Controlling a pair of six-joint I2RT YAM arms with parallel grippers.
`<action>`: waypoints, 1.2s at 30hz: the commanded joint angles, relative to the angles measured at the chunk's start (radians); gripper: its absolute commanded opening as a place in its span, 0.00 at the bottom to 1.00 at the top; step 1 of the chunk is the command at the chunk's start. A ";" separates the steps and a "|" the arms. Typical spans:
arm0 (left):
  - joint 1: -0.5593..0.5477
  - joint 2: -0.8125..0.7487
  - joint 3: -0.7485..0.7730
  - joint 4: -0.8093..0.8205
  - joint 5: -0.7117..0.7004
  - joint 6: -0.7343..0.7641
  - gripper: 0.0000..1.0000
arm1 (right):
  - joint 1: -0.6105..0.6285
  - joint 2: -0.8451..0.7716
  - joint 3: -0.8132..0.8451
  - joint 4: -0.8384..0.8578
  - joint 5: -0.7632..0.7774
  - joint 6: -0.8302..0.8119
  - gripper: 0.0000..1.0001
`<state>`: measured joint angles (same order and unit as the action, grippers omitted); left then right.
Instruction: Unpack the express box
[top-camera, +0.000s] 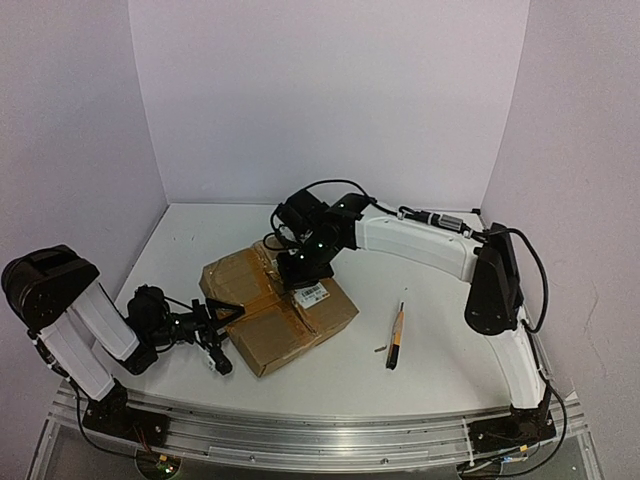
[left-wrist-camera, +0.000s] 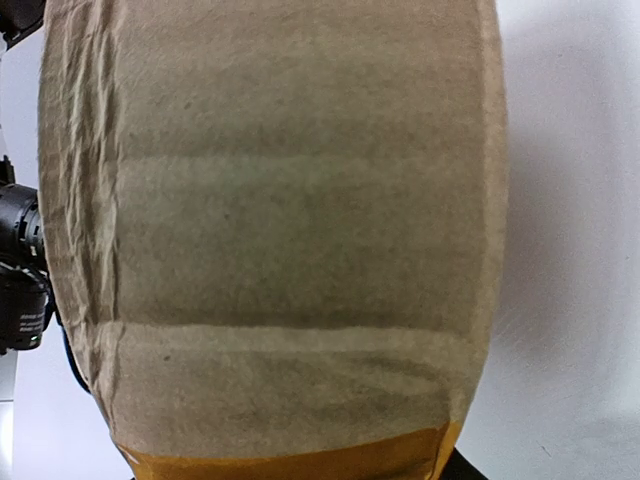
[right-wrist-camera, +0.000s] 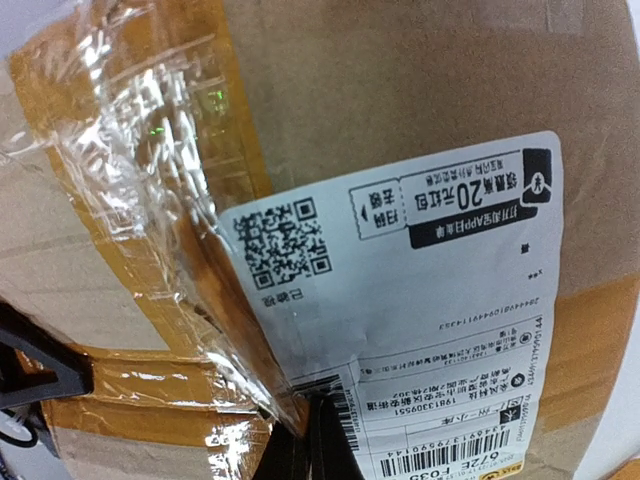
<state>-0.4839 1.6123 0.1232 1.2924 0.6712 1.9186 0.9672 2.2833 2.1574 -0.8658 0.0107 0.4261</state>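
Observation:
The express box (top-camera: 280, 305), brown cardboard with tan tape and a white barcode label (top-camera: 312, 293), lies flat in the middle of the table. My left gripper (top-camera: 226, 337) is closed on the box's near-left side, one finger high and one low. In the left wrist view the box's side wall (left-wrist-camera: 280, 230) fills the frame and my fingers are hidden. My right gripper (top-camera: 298, 272) points down on the box top beside the label. In the right wrist view its fingertips (right-wrist-camera: 312, 448) are pressed together where the label (right-wrist-camera: 420, 280) meets the crinkled clear tape (right-wrist-camera: 150, 180).
A slim yellow-black utility knife (top-camera: 396, 338) lies on the table right of the box, with a small dark bit (top-camera: 379, 350) beside it. White walls enclose the table at the back and sides. The left gripper's black finger (right-wrist-camera: 40, 375) shows in the right wrist view.

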 joint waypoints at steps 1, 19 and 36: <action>-0.002 -0.091 -0.004 0.020 0.066 -0.022 0.37 | 0.038 -0.059 0.002 0.041 0.274 -0.065 0.00; -0.033 -0.414 0.082 -0.474 0.042 -0.153 0.36 | 0.168 0.083 0.094 0.027 0.577 -0.275 0.52; -0.043 -0.463 0.138 -0.582 0.005 -0.249 0.35 | 0.173 0.078 -0.003 -0.040 0.730 -0.347 0.44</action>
<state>-0.5240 1.2142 0.1979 0.6636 0.6425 1.7013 1.1526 2.3638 2.1581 -0.8452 0.6402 0.0774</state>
